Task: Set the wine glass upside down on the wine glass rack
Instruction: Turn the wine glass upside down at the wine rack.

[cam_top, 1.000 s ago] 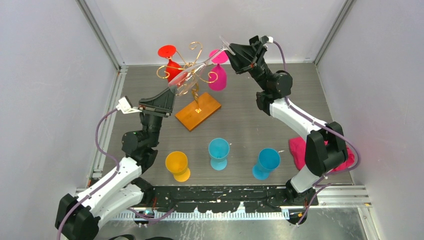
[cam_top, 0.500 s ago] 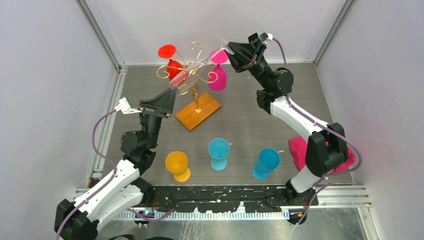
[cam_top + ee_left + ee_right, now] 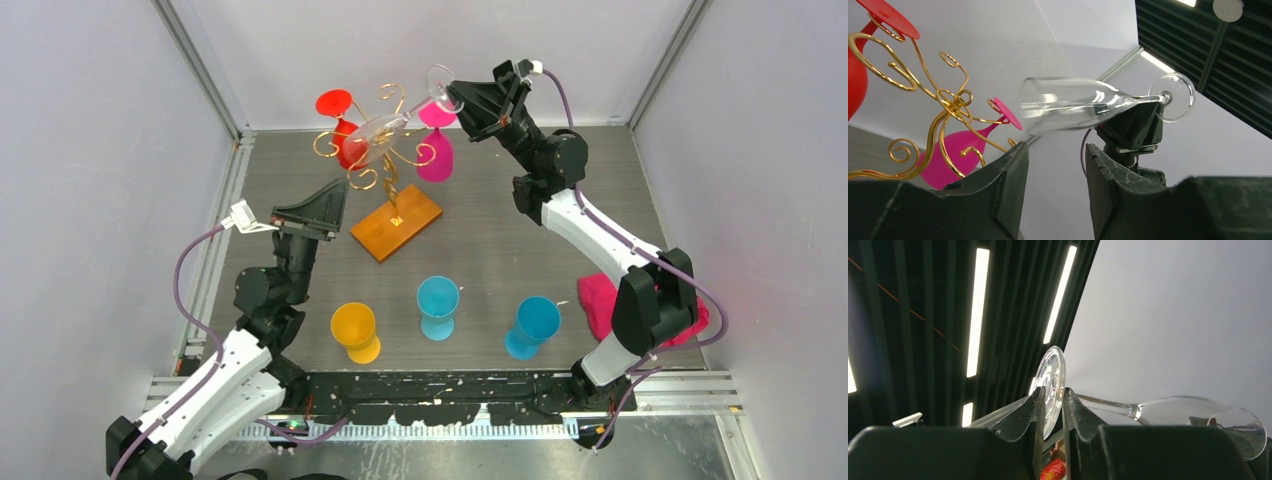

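Wine glass — foot pinched in right jaws, left jaws parted, empty — above grey table.

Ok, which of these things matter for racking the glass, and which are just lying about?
In the job: clear wine glass, wine glass rack, right gripper holding the glass's foot.
Lying about: yellow goblet, blue goblets, pink cloth; red glass and pink glass hang on the rack.

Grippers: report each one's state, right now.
Left gripper: open, holding nothing.
Right gripper: closed on the wine glass, gripping its foot.
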Motion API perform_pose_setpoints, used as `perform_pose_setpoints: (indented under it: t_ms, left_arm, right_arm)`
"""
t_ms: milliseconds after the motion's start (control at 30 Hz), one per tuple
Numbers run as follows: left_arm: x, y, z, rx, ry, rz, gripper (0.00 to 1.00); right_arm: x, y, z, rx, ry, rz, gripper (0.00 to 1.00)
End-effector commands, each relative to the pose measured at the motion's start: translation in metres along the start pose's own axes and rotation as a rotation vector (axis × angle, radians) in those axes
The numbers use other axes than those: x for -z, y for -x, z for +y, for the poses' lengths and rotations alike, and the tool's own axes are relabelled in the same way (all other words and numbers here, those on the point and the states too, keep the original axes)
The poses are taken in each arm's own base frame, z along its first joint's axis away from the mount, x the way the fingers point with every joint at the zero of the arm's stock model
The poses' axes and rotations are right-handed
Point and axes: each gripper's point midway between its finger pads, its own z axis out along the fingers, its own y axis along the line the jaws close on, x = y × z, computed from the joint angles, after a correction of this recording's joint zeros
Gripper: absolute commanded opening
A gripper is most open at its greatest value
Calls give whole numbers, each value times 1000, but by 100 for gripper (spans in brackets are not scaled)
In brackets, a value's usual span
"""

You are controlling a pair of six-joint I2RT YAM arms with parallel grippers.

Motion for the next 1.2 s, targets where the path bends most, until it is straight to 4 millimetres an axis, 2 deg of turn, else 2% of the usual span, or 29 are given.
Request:
perform_pose_setpoints:
  t_ms: [0, 433, 633, 800, 833, 967, 1000, 1167]
  left_arm:
    - [-2, 16, -21, -22, -33, -30, 47]
    - [3, 23, -13, -53, 15, -48, 47]
    - [5, 28, -12, -65, 24, -66, 47]
    - [7, 33, -13, -78, 36, -76, 47]
    - [7, 34, -13, -83, 38, -77, 47]
    - [8, 38, -14, -102, 53, -75, 47]
    - [7, 38, -15, -107, 56, -71, 47]
    - [7, 42, -19, -126, 50, -77, 46]
  right_arm:
    - [-9, -21, 42, -119, 61, 55, 1]
    - [-22, -19, 35, -72, 9, 61, 1]
    - [-34, -14, 29, -25, -40, 61, 1]
    - [-51, -2, 10, 46, -136, 58, 1]
    - [-53, 4, 0, 55, -167, 51, 1]
    - [-66, 19, -20, 109, -260, 36, 1]
    - [-66, 24, -33, 121, -301, 25, 1]
    - [-77, 40, -52, 207, -376, 33, 1]
